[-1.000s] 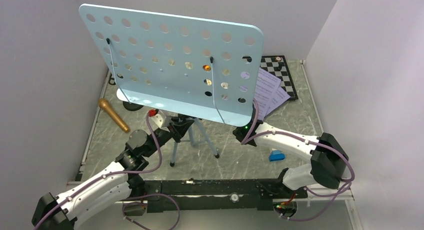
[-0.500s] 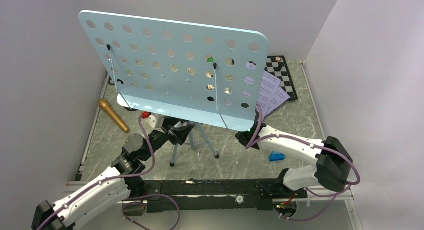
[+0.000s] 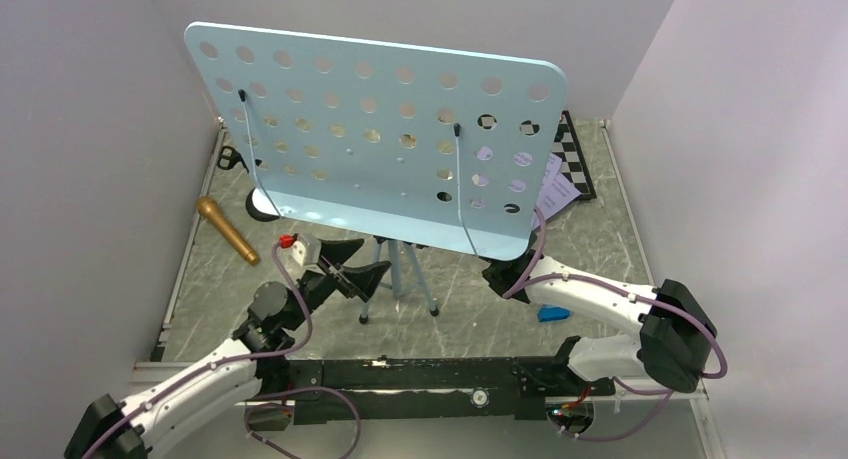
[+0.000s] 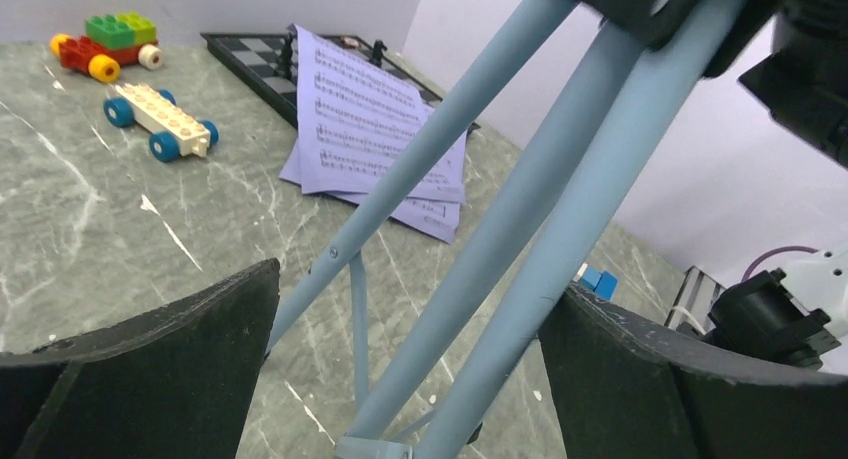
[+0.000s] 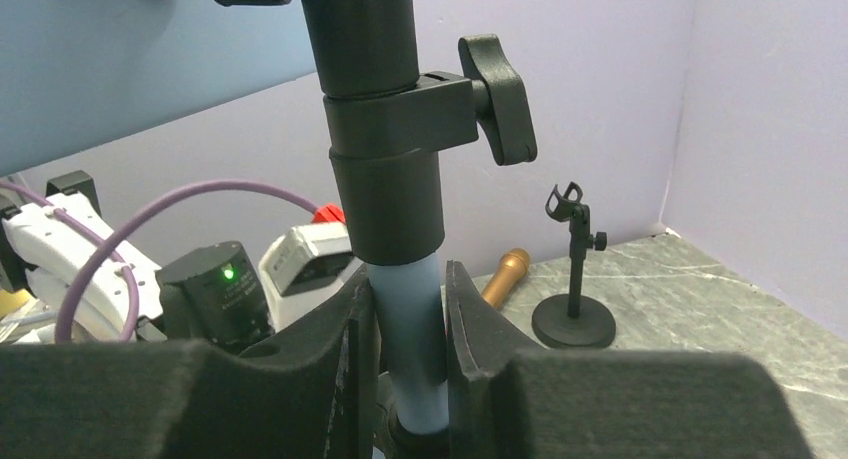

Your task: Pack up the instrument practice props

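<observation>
The light-blue music stand has its hole-punched desk (image 3: 380,139) tilted high over the table. My right gripper (image 3: 500,276) is shut on the stand's pale blue pole (image 5: 405,309), just below the black clamp knob (image 5: 495,99). My left gripper (image 3: 368,259) is open wide. In the left wrist view the tripod legs (image 4: 520,229) run between its black fingers (image 4: 150,369). Light-purple sheet-music pages (image 4: 375,129) lie at the back right. The gold-brown microphone (image 3: 228,231) lies at the left, next to the small black mic stand (image 5: 574,319).
A black-and-white chessboard (image 3: 572,154) lies in the back right corner. A colourful toy brick car (image 4: 105,44) and a white chassis with blue wheels (image 4: 160,124) sit near it. A blue brick (image 3: 553,312) lies by the right arm. Walls close in left, right and back.
My left gripper has opened, let go of the tripod legs and drawn back a little. The stand, held by the right gripper, has shifted to the right.
</observation>
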Robot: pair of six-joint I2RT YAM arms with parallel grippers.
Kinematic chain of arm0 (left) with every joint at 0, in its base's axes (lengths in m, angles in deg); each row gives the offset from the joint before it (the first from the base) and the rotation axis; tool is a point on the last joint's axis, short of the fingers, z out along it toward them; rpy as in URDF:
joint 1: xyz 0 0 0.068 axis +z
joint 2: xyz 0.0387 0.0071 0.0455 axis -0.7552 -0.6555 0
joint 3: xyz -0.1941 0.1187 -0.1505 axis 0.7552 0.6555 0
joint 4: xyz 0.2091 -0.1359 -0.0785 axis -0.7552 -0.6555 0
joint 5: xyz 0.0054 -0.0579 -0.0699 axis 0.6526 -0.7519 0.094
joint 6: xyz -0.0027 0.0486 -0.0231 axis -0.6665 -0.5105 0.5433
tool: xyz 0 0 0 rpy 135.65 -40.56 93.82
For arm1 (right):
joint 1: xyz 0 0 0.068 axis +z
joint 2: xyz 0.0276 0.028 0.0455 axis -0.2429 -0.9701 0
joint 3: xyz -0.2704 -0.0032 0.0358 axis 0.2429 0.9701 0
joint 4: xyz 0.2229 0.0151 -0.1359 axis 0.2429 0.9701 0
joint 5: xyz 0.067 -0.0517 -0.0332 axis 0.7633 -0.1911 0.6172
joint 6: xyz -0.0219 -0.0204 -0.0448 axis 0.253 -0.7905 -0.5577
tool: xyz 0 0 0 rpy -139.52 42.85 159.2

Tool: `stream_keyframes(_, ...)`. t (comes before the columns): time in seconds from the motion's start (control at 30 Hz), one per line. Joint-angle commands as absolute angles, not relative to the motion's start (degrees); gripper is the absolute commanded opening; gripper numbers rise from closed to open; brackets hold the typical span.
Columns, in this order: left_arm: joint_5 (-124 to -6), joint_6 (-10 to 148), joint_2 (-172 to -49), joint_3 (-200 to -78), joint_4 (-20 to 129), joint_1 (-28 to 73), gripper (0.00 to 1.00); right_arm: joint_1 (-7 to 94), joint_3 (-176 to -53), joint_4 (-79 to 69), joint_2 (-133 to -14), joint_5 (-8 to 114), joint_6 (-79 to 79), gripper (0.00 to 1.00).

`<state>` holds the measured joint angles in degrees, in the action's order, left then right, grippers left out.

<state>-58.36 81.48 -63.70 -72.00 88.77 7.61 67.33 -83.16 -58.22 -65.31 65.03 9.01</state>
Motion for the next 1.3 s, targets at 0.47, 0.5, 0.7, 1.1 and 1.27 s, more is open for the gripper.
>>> stream_keyframes(0.47,-61.42,81.4,-96.58,-80.57,116.08,8.39,0.99,63.33,-78.2,-45.27,-70.26,72.86,19.47,0.0)
stream_keyframes(0.5,-60.72,80.96,-97.8,-81.48,116.18,8.36,0.97,63.08,-78.42,-45.33,-70.44,73.28,19.44,0.0)
stream_keyframes(0.7,-60.5,79.33,-103.45,-84.94,118.44,8.41,0.75,62.43,-80.56,-43.14,-71.0,74.93,17.74,0.0)
stream_keyframes(1.1,-58.8,76.09,-101.12,-86.26,114.34,8.42,0.0,62.34,-86.59,-43.01,-71.8,76.41,19.88,0.0)
stream_keyframes(1.27,-57.86,73.77,-93.63,-87.74,105.96,8.41,0.0,62.28,-89.21,-43.86,-72.25,77.24,21.81,0.0)
